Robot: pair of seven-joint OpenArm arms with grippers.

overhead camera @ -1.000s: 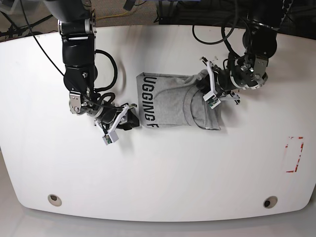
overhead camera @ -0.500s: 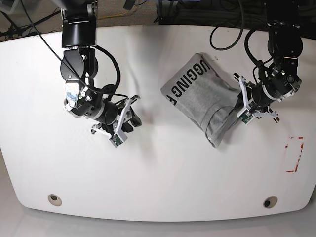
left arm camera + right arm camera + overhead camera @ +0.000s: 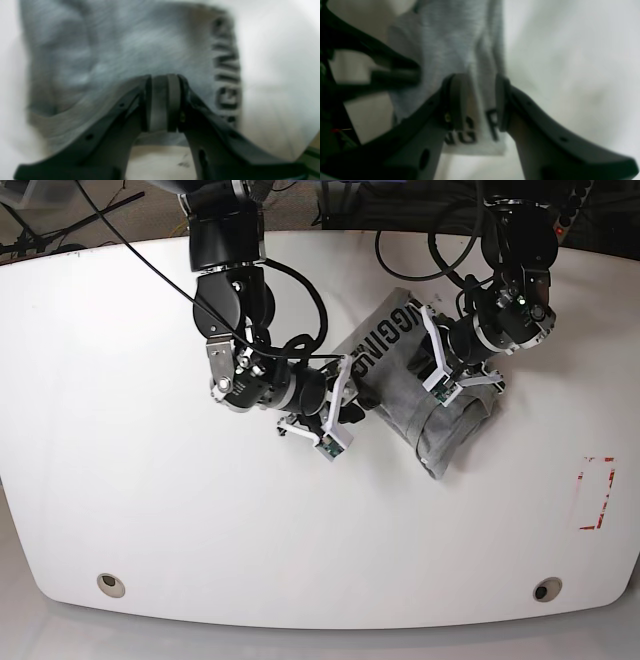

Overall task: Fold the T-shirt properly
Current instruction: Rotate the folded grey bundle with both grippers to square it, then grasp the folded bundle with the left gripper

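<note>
Folding looks well advanced: the soft heather-grey cotton T-shirt with black block lettering point(image 3: 420, 375) lies as a compact, several-layered bundle on the white table point(image 3: 150, 510), set askew toward the far right of centre, so what seems left is squaring it up and flattening the rumpled lower end. The base view alone gives this layout, with both arms meeting at the bundle, the right claw point(image 3: 345, 385) at its lettered end and the left claw point(image 3: 440, 375) over its middle. The right wrist view adds what the overhead cannot: the right claw's jaws stand part open above the lettered hem, with nothing between them. The left wrist view, badly blurred, shows the left claw's pads point(image 3: 162, 102) nearly shut with a narrow gap, empty above the shirt.
</note>
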